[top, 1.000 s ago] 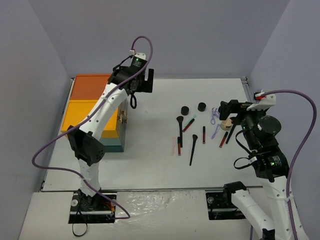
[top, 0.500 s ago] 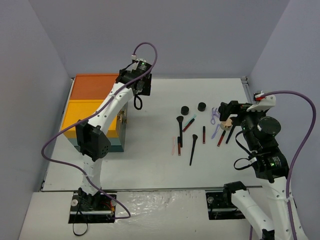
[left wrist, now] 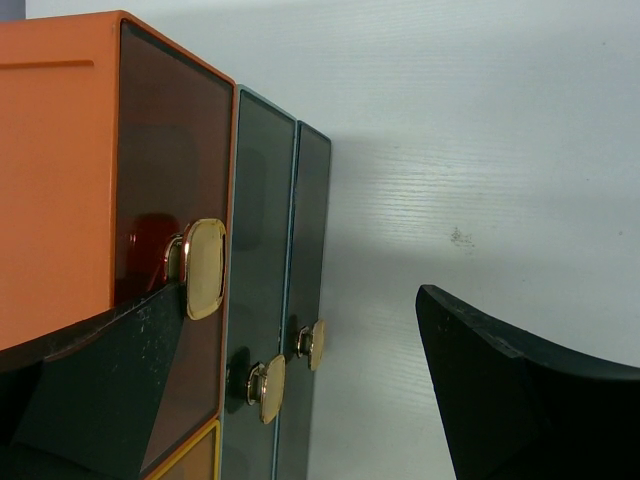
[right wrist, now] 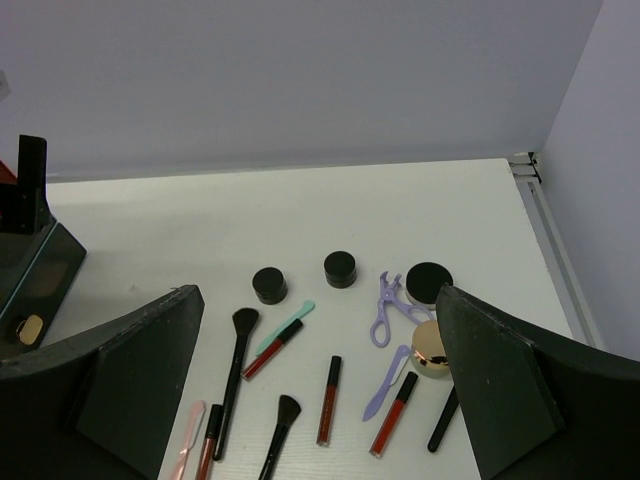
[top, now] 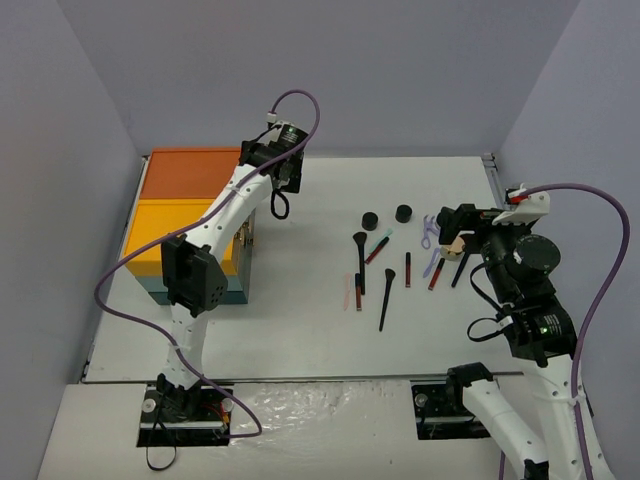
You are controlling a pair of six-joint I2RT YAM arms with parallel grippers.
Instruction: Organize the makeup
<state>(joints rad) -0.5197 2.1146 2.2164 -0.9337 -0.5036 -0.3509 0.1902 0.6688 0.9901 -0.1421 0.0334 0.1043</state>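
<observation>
Black jars [right wrist: 270,285], slim black brushes [right wrist: 237,372] and red sticks [right wrist: 329,400] lie loose on the white table [top: 300,330], right of centre in the overhead view. In the right wrist view, a teal stick [right wrist: 302,310] lies among them, with a pink stick [right wrist: 187,440] at the bottom left. A lilac loop [right wrist: 382,312] and a beige puff [right wrist: 432,345] sit just beside the jar farthest right. The right gripper [right wrist: 318,295] hangs over this spread with its jaws wide apart, holding nothing.

At the upper left of the overhead view stands the box [top: 190,190], orange and yellow on top and teal below. The left gripper [left wrist: 298,300] is at the box's front, jaws apart and empty. Its left finger [left wrist: 110,390] overlaps the tinted front of the orange drawer [left wrist: 165,150] by a gold handle [left wrist: 203,268]; I cannot tell whether it touches. Two dark teal drawers [left wrist: 262,250] stand next to that one, each with its own gold handle.
</observation>
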